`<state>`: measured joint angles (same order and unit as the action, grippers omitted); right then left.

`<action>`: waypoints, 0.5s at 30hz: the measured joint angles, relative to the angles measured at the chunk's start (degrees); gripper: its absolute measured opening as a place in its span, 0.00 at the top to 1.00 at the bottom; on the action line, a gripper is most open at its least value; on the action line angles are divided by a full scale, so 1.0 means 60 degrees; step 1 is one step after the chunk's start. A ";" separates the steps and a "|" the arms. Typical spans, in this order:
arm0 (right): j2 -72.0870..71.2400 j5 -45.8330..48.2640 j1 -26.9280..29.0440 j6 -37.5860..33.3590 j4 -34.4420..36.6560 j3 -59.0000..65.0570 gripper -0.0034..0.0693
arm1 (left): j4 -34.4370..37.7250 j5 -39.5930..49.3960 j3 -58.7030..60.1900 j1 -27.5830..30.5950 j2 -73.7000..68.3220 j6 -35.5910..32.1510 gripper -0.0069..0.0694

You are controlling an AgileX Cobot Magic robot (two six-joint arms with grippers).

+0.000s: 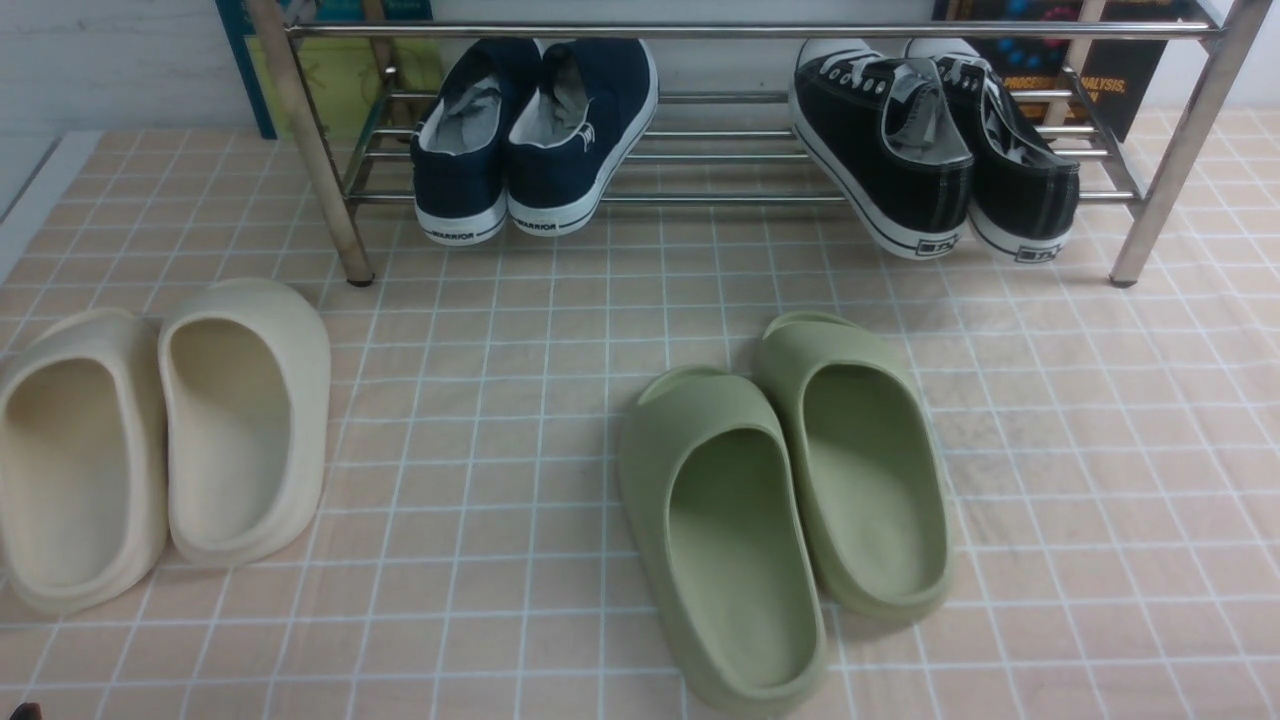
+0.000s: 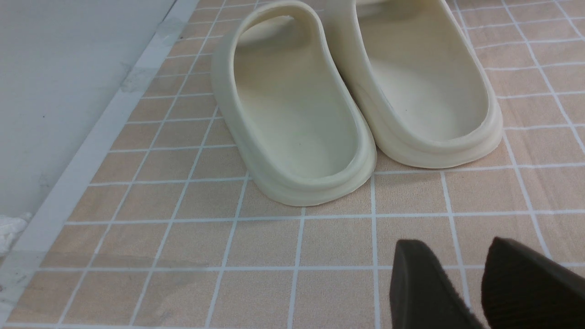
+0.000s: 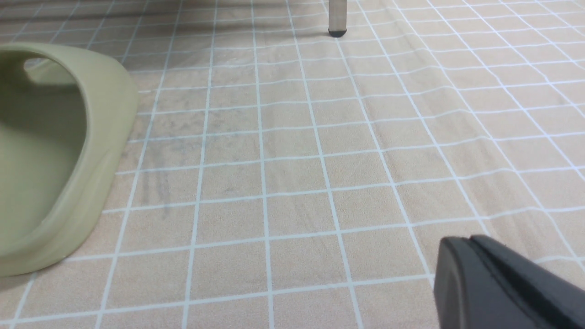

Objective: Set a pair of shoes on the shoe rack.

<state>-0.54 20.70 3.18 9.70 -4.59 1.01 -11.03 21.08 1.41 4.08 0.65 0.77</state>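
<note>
**Black sneakers sit on the rack; both grippers low over the tiled floor**

Nearest the robot, the left gripper [image 2: 480,283] shows in its wrist view as two dark fingers with a narrow strip of floor visible between them, so the jaws stand slightly parted and hold nothing. The right gripper [image 3: 507,283] shows only as a dark block at the edge of its wrist view; its jaws are together and hold nothing. Neither arm appears in the front view.

On the peach tiled floor [image 1: 520,400], near left, lie two cream foam slippers [image 1: 165,430] side by side and touching, heels toward the robot. Near centre-right lie two green foam slippers [image 1: 780,490], also side by side and touching, the left one set nearer than the right. The two slipper pairs are well apart.

Farther back stands the chrome shoe rack [image 1: 700,150], its thin horizontal bars running between thick upright legs. On its left part rest two navy blue slip-on sneakers [image 1: 535,135] marked WARRIOR, heels toward the robot and touching each other. On its right part rests the pair of black canvas sneakers [image 1: 930,140], white laces and toe caps pointing away, heels overhanging the front bar. The two sneakers lie side by side, tilted with the slope.
</note>
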 joint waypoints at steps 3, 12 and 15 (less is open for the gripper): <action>0.0000 0.0000 0.0000 0.0000 0.0000 0.0000 0.94 | 0.0000 0.0000 0.0000 0.0000 0.0000 0.0000 0.60; 0.0000 0.0000 0.0000 0.0000 -0.0003 0.0000 0.92 | 0.0000 0.0000 0.0000 0.0000 0.0000 0.0000 0.60; 0.0000 0.0000 0.0000 0.0000 -0.0003 0.0000 0.92 | 0.0000 0.0000 0.0000 0.0000 0.0000 0.0000 0.60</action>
<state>-0.54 20.70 3.18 9.70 -4.61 1.01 -11.03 21.08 1.41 4.08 0.65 0.77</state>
